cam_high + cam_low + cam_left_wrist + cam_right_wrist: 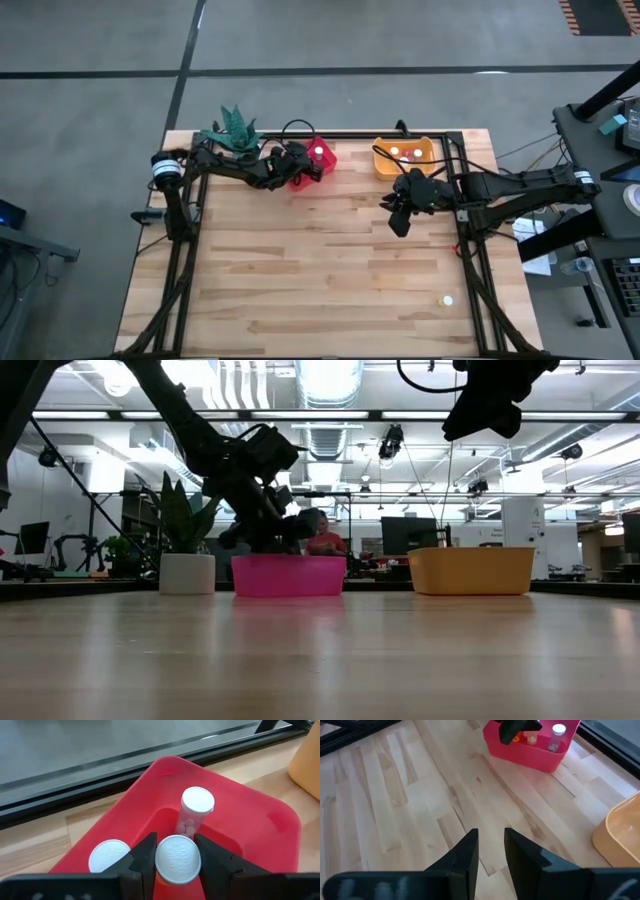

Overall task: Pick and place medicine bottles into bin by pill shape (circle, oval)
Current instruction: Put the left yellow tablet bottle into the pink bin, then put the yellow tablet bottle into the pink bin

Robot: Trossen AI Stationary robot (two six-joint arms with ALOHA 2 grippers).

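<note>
Over the red bin (270, 827) at the desk's (320, 270) far edge: left pincer (176, 854) clamped on a white-capped medicine bottle (178, 860), two more bottles already inside. Best lowered a little, clear of the upright bottle (196, 809), then released gently to avoid toppling it. Farther right, near the yellow bin (404, 157): right pincer (491, 845) narrowly parted, empty, waiting. One stray bottle (446, 299) near the front right.

A pale wooden plank counter (320, 270) with a dark metal frame carries a red plastic bin (312, 160) and an orange plastic bin (404, 157) side by side along its far edge. A green plant in a white pot (232, 130) stands at the far left corner. One white-capped bottle (446, 299) stands alone near the front right.
</note>
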